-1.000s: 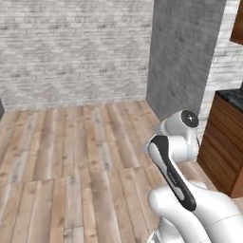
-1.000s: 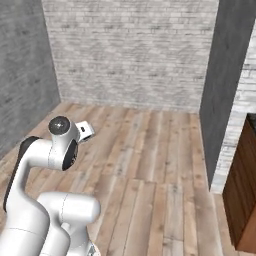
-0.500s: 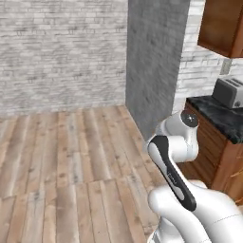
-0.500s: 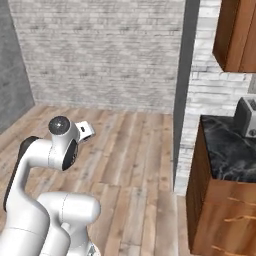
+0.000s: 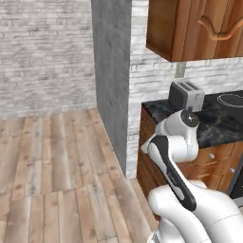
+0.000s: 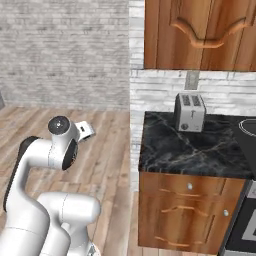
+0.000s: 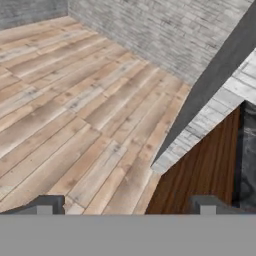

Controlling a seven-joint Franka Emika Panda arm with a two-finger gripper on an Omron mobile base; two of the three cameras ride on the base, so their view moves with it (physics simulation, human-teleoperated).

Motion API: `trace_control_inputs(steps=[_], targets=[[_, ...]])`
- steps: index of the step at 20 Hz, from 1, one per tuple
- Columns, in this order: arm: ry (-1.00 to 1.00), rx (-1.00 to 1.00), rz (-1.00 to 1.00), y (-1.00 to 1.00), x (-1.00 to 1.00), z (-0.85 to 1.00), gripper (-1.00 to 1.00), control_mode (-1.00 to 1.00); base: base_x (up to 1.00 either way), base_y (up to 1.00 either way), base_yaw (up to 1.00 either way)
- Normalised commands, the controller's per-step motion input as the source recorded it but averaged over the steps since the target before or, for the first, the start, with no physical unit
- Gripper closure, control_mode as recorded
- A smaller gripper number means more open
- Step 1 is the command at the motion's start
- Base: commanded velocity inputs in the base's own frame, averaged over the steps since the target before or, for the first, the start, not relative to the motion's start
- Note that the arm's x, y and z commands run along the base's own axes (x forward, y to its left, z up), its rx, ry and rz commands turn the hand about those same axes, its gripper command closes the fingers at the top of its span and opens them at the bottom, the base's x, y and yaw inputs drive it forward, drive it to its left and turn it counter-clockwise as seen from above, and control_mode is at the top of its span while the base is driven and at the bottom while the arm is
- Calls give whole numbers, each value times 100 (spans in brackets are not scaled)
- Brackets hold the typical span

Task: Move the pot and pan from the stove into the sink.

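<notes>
Two dark finger tips of the gripper (image 7: 126, 205) stand well apart at the bottom of the hand view, jaws spread wide with nothing between them but wooden floor and the corner of a wooden cabinet. The arm is folded up over the base, well short of any worktop. At the right edge of the left base view a white burner ring marks the near corner of the stove (image 5: 232, 99), and the same dark cooktop (image 6: 248, 129) cuts into the right edge of the right base view; neither the pot nor the pan can be made out on the sliver that shows, and the sink is not seen, so their places cannot be told from here. A steel toaster (image 6: 190, 111) stands at the back edge of the black marble counter (image 6: 190, 150), near the wall and just beside the stove. As a judgement: a metal pot should be stiff, fairly heavy and smooth, so the rim or a loop handle seems the safer hold than the rounded wall; a flat pan would likely tip if pinched far out on its stick handle, so hold close to the bowl. No brand, label or writing can be read anywhere
</notes>
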Motion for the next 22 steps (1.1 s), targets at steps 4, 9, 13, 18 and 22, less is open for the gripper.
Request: trace_control_inputs(steps=[4, 9, 13, 18, 22], targets=[[0, 0, 0, 0, 0, 0, -100, 100, 24, -100, -14], [0, 0, 0, 0, 0, 0, -100, 100, 28, -99, -14], [0, 0, 0, 0, 0, 0, -100, 100, 32, -97, -13], [0, 0, 0, 0, 0, 0, -100, 100, 36, -96, -12], [0, 0, 0, 0, 0, 0, -100, 100, 42, -95, -9]])
